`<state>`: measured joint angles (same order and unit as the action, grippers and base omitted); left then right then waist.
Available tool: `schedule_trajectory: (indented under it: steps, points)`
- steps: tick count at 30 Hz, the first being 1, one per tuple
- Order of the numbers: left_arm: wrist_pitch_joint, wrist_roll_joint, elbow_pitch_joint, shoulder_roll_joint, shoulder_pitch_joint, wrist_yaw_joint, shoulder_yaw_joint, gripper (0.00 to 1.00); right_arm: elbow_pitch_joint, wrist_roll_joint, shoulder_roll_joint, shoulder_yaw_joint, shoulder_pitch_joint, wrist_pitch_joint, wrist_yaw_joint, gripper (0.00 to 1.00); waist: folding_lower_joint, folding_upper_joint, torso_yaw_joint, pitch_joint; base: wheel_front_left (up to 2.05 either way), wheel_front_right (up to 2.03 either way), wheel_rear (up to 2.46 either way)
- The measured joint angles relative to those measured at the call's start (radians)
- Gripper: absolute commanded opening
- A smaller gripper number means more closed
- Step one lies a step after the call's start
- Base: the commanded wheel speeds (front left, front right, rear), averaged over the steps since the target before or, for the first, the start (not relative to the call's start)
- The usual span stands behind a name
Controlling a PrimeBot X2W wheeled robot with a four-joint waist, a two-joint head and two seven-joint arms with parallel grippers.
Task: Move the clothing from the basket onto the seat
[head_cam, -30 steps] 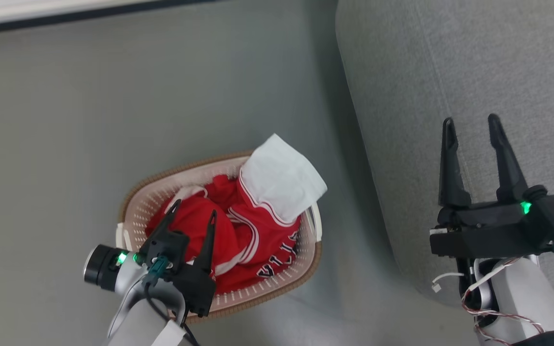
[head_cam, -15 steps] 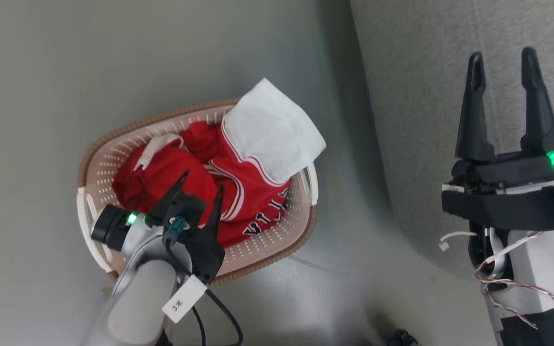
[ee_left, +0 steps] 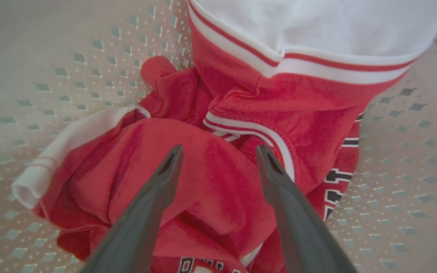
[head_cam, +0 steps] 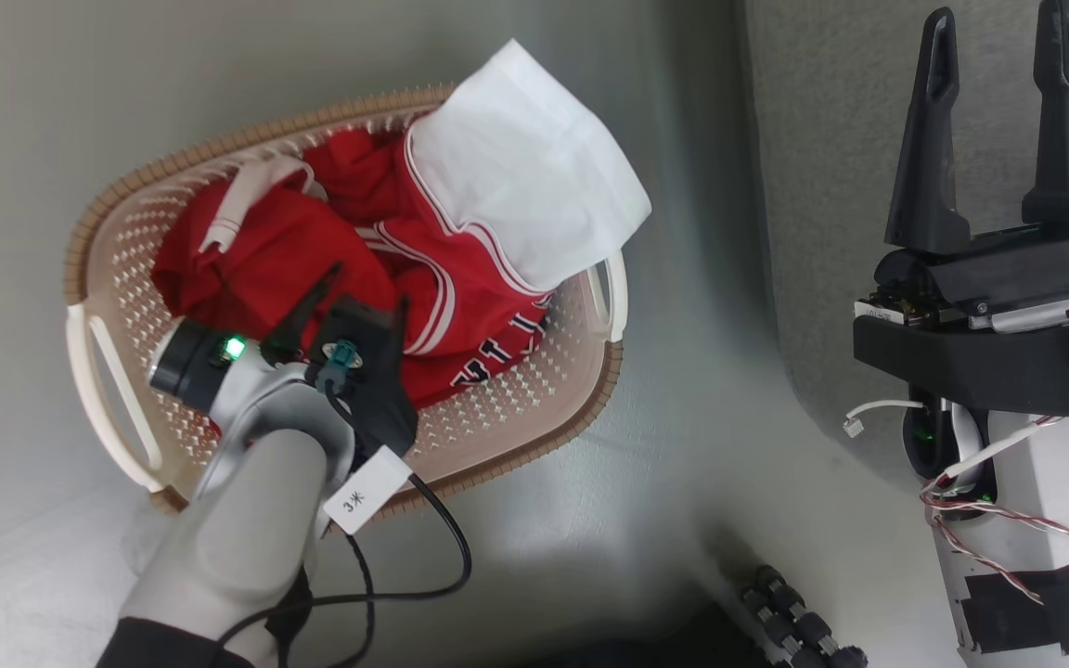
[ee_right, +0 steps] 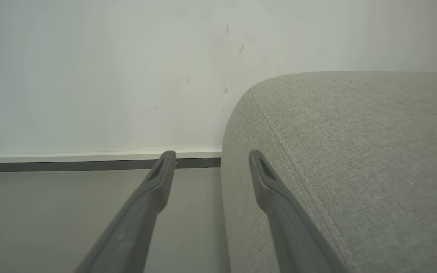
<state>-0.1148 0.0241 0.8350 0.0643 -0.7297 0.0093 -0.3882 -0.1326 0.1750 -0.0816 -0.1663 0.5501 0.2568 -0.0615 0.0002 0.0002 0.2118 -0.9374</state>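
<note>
Okay, head view: basket (head_cam: 507,408) on the floor (head_cam: 590,557), seat (head_cam: 822,186) well apart to its right, all the clothing (head_cam: 460,278) inside the basket, none on the seat. The garment's white inner side (head_cam: 534,186) is flopped over the basket's far rim. The left arm reaches down into the basket from the lower left, with a paper tag (head_cam: 366,489) and a black cable (head_cam: 405,584) hanging off the wrist. Left pincer (head_cam: 369,285) is open, its fingers spread over the red bunch. The left wrist view gets closer: both fingertips sit low over a red fold with nothing pinched, contact can't be told, and the dark lettering (ee_left: 336,178) and white-striped trim (ee_left: 249,127) are clear, as is the perforated basket wall. Right pincer (head_cam: 994,11) is held up over the seat's edge, fingers parted, empty, pointing up the head view. The right wrist view adds the wall (ee_right: 89,76), the skirting (ee_right: 89,159) and the seat's rounded corner with its seam (ee_right: 290,151).
</note>
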Motion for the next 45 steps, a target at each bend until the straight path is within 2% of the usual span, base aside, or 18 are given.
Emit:
schedule_trajectory:
  steps: [12,13,14,15,23,31,45]
  points:
    - [-0.001,0.035,0.087,0.025,-0.064,0.056,0.008,1.0,0.003,-0.007,0.007,-0.017,0.017,0.002,0.001,1.0,-0.0002,0.0,0.022,-0.062,0.0,0.0,0.0]
    - [-0.001,0.036,0.093,0.025,-0.067,0.059,0.009,0.49,0.004,-0.007,0.008,-0.018,0.019,0.002,0.001,1.0,-0.0002,0.0,0.024,-0.063,0.0,0.0,0.0]
    - [-0.001,0.038,0.099,0.025,-0.069,0.062,0.01,0.22,0.005,-0.007,0.009,-0.019,0.02,0.002,0.001,1.0,-0.0002,-0.0001,0.026,-0.064,0.0,0.0,0.0]
    - [-0.001,0.038,0.105,0.025,-0.07,0.063,0.011,0.0,0.007,-0.007,0.01,-0.02,0.022,0.003,0.001,1.0,-0.0002,-0.0001,0.028,-0.065,0.0,0.0,0.0]
    - [-0.033,0.038,0.146,0.016,-0.083,0.065,0.002,0.0,0.051,-0.007,0.018,-0.021,0.033,0.004,0.009,1.0,-0.0002,-0.0002,0.033,-0.047,0.0,0.0,0.0]
    - [-0.105,0.007,0.151,-0.001,-0.082,0.042,0.0,0.0,0.124,-0.007,0.019,-0.003,0.036,0.004,0.015,1.0,-0.0001,-0.0001,0.017,0.018,0.0,0.0,0.0]
    - [-0.135,-0.074,0.087,-0.022,-0.061,-0.046,-0.023,0.0,0.213,-0.007,0.012,0.026,0.03,0.002,0.035,1.0,-0.0003,-0.0001,-0.054,0.198,0.0,0.0,0.0]
